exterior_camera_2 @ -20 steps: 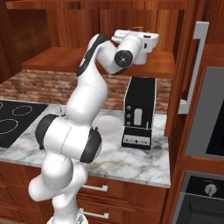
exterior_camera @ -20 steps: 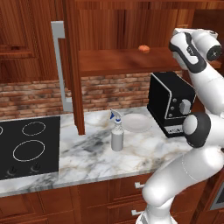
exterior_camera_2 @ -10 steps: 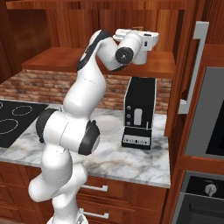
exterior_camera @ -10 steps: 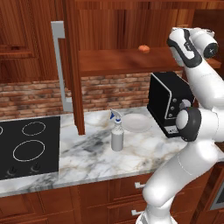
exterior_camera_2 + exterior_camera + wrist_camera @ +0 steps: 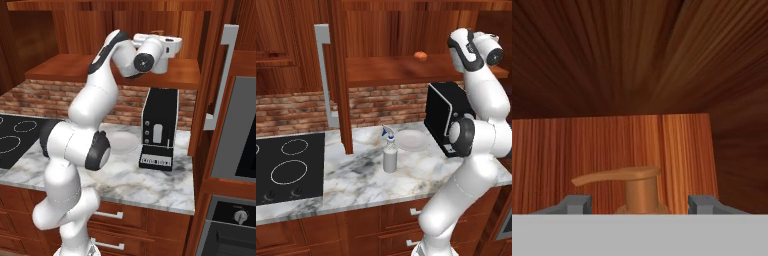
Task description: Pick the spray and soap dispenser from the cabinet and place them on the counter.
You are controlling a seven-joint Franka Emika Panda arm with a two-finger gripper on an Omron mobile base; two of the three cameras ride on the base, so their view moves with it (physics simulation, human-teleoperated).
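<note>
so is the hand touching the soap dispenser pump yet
Apart. In the hand view the orange pump of the soap dispenser stands between the fingertips of the hand, with clear wood-coloured gaps on both sides.

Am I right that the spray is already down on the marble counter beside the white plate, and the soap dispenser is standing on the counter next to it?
Not quite. The spray is on the counter by the plate, but the soap dispenser is in the cabinet, between the gripper fingers, as the hand view shows.

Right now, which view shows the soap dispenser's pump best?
The hand view: the orange-tan pump of the soap dispenser stands close between the fingers, against the cabinet back wall. The small orange spot on the shelf in the left base view is another object; in the right base view only the pump's top shows above the hand.
</note>
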